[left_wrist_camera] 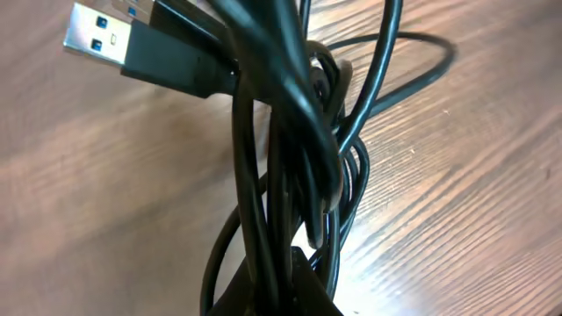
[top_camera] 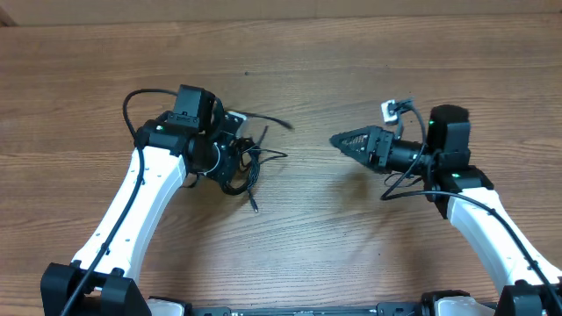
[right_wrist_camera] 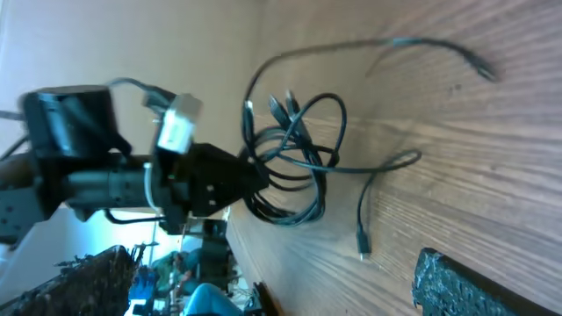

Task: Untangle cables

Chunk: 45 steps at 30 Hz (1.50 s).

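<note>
The cables (top_camera: 248, 161) are one knotted bundle of thin black cords held above the wooden table, left of centre. One strand runs up and right to a loose end (top_camera: 286, 125); another ends in a small plug (top_camera: 255, 207). My left gripper (top_camera: 230, 163) is shut on the bundle. In the left wrist view the cords (left_wrist_camera: 299, 132) run down between its jaws (left_wrist_camera: 290, 294), and a silver USB plug (left_wrist_camera: 97, 35) sticks out at top left. My right gripper (top_camera: 338, 140) is open and empty, apart from the bundle on its left. Its view shows the bundle (right_wrist_camera: 294, 162) and two fingers (right_wrist_camera: 465, 285).
A small white tag or connector (top_camera: 388, 111) sits by the right wrist. The arms' own thicker black cords loop near each wrist (top_camera: 132, 101). The table (top_camera: 290, 61) is bare wood around the bundle. A small plug end (right_wrist_camera: 363, 248) hangs above the wood.
</note>
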Tool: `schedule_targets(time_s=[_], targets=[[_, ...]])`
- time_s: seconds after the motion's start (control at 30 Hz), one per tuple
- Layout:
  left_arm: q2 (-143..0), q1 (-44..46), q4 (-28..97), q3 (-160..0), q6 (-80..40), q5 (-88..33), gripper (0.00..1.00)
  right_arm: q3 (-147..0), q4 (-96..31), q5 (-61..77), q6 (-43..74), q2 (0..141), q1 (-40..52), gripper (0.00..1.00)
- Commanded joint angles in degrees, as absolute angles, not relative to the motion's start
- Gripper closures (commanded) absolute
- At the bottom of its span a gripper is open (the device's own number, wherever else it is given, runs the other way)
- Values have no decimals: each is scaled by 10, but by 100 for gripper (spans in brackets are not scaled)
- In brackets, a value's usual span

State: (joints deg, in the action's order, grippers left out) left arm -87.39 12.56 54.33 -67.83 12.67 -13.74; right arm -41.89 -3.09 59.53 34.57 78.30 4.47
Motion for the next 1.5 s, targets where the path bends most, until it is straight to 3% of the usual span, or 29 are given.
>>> schedule_targets(time_s=[0.0,0.27,0.87,1.47], targets=[[-869,130,517,-686,276,-194,96,-424,-44,555,352,786,61,0],[-869,130,479,-686,373,-331,96,-424,-46,549,352,786,79,0],[-869,206,428,-686,411,-331,96,-424,-46,549,351,786,81,0],[-869,207,421,-686,412,-365,96,-424,-47,495,352,786,81,0]])
